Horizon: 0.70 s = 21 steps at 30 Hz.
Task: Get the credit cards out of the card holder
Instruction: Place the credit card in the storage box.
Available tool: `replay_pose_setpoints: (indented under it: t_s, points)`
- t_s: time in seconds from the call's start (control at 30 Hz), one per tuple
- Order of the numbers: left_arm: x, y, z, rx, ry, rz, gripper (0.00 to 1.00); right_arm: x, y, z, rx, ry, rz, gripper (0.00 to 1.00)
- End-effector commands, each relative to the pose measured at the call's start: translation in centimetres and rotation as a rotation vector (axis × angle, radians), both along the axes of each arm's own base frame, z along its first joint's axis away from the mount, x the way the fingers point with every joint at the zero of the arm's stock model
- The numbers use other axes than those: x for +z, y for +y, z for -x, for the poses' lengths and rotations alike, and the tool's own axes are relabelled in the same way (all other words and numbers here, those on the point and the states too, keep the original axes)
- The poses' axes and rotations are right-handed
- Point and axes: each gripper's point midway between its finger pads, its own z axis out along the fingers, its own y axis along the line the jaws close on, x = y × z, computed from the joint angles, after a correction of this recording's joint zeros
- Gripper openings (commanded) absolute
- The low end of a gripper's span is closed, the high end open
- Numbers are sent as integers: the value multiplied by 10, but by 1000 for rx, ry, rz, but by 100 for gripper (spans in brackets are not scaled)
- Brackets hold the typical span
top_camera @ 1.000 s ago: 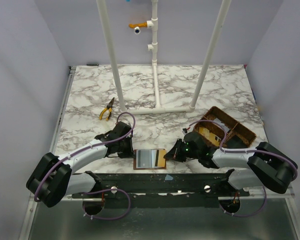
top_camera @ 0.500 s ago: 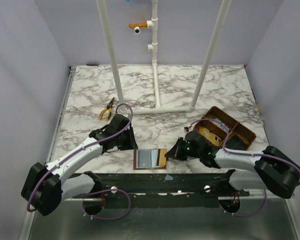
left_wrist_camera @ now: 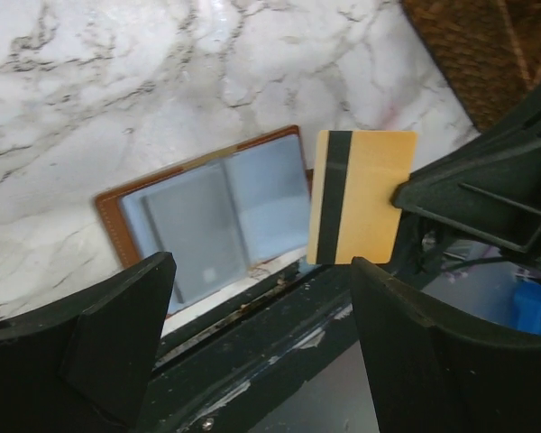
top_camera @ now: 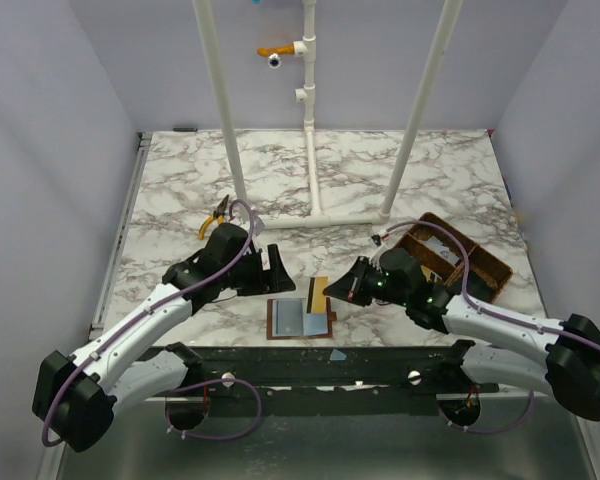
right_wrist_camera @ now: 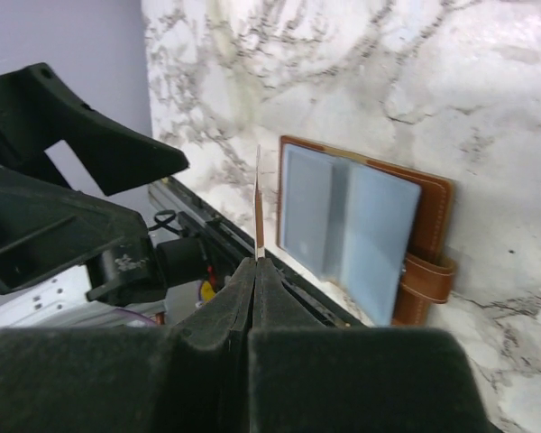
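top external: fixed, high above & behind arm bases; looks down & fwd over whole white-grey marble tabletop (top_camera: pixel 330 170) to far edge; wide, distant.
left wrist: close-up, tilted down at middle of near edge; left gripper (left_wrist_camera: pixel 261 302) fingers wide apart in bottom corners; brown woven basket (left_wrist_camera: pixel 473 36) top right.
right wrist: v. close, low; looks along right gripper (right_wrist_camera: pixel 256 266) fingers, pressed together, twd near-left corner.
shared: all 3 see open brown leather wallet (top_camera: pixel 300 318) at near edge & yellowish flat card w/ dark stripe (left_wrist_camera: pixel 359 197); card flat-on in left wrist, edge-on in right wrist.
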Motion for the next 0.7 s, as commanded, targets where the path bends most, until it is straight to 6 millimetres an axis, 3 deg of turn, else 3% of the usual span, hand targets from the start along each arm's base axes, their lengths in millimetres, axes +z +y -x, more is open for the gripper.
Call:
replay_pose_setpoints:
  t_s: [0.0,0.2,0.43,0.67]
  points:
    - [40,-24,4,-84,-55,203,80,29,4,-3,2,-21,-49,1]
    - [67,-35,13,-156,-73,380,80,63,11,0,29,-49,-143,1]
    - [79,-40,18,-201,-62,481,76,102,19,8,76,-74,-282,1]
    - [89,-44,23,-233,-42,561,64,120,23,13,107,-84,-345,1]
